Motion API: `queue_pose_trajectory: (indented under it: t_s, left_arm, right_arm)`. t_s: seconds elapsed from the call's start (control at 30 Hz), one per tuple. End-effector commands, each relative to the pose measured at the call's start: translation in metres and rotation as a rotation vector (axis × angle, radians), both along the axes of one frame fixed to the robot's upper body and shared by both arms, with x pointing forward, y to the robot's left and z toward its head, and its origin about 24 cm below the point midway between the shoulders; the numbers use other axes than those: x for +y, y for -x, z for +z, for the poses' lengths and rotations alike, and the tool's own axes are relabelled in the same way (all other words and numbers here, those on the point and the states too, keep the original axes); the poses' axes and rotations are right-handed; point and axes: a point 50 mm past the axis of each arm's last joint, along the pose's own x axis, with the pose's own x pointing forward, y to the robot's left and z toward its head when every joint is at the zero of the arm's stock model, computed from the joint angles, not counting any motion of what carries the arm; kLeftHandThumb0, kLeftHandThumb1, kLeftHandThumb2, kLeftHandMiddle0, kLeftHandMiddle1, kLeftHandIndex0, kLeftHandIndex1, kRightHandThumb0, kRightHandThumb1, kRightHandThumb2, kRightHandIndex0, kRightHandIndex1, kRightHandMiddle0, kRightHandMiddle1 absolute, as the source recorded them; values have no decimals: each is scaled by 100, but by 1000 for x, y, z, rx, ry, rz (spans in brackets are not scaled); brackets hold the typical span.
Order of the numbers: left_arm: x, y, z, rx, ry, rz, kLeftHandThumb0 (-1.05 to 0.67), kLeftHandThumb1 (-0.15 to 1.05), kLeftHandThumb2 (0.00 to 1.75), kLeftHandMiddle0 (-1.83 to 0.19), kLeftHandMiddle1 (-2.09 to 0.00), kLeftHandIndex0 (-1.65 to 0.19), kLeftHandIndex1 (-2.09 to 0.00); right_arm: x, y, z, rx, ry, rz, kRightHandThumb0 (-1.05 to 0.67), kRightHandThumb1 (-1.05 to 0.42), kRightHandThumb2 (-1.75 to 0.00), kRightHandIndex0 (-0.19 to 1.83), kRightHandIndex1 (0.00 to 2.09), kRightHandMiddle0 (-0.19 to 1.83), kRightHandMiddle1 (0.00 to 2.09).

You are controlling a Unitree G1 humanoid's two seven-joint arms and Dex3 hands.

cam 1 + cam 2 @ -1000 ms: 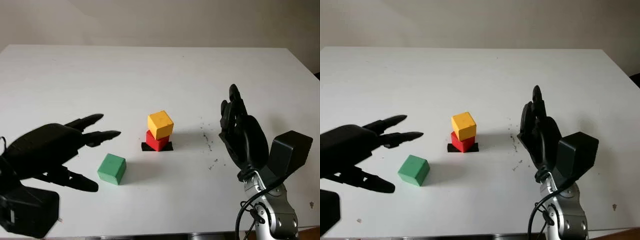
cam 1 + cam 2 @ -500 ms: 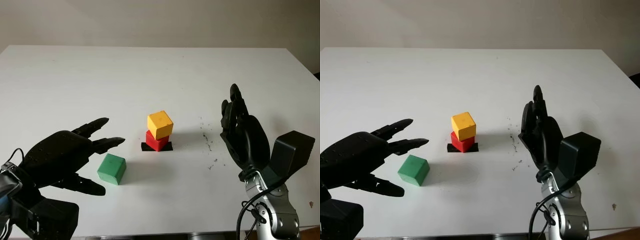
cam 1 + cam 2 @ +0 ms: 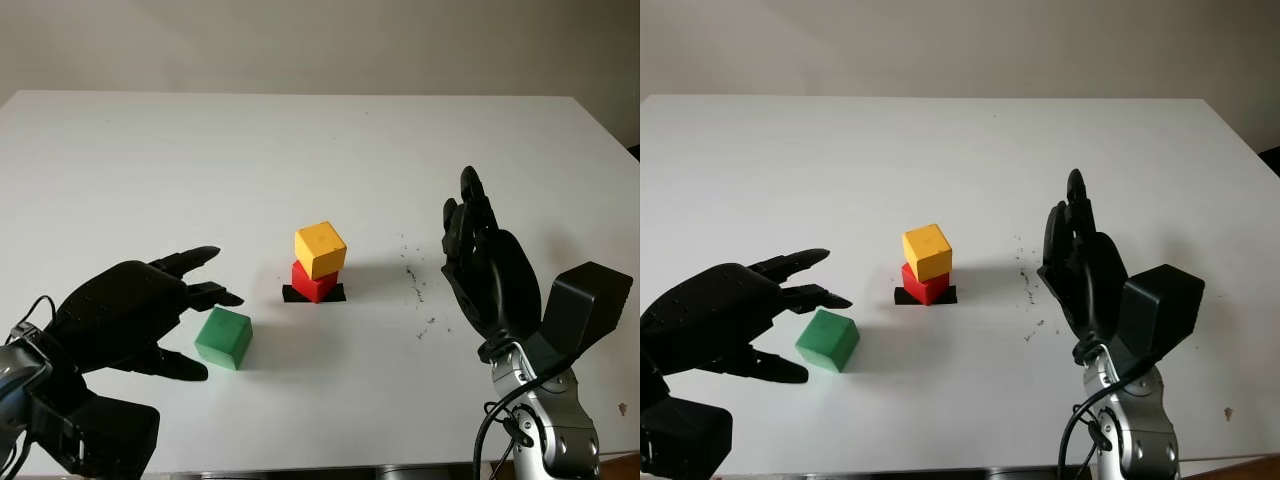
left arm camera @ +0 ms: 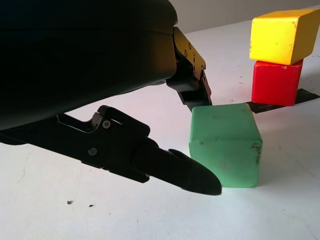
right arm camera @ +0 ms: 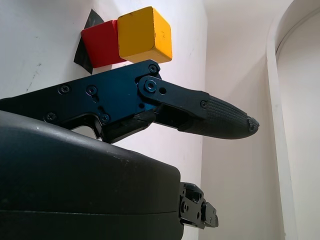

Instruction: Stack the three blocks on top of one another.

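You are looking down at a white table (image 3: 200, 140). Your left hand (image 3: 135, 315) hovers open just left of the green block (image 3: 223, 338), its fingers (image 4: 175, 170) close beside the block without gripping it. Your right hand (image 3: 485, 265) is raised open, well right of that block. Up and right of the green block, the yellow block (image 3: 320, 249) sits on the red block (image 3: 313, 282), which stands on a small black patch (image 3: 314, 293).
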Motion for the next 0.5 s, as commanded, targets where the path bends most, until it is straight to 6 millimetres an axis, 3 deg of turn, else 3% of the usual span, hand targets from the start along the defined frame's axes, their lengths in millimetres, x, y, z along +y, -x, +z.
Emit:
queue_pose_trajectory:
  t_s: [0.0,0.17,0.47]
  left_arm:
    - [-1,-2,1,-18,1,-16,-52,99,6,-23,-6,-24,-101]
    - [-1,-1,-2,-10,43,-19,-45,102,5,-25,-6,-19,-134]
    - [0,-3,-7,9,194,-36,-35,101,5,-29,-7,-17,-140]
  right_arm:
    - [-3,1,2,-16,9,-2,-76,-105,-71,-19,0,-19,0]
    - [-3,1,2,-17,13,-9,-76,-105,-71,-19,0,-19,0]
    - [-3,1,2,-20,17,-11,-75,-105,-70,-19,0,-19,0]
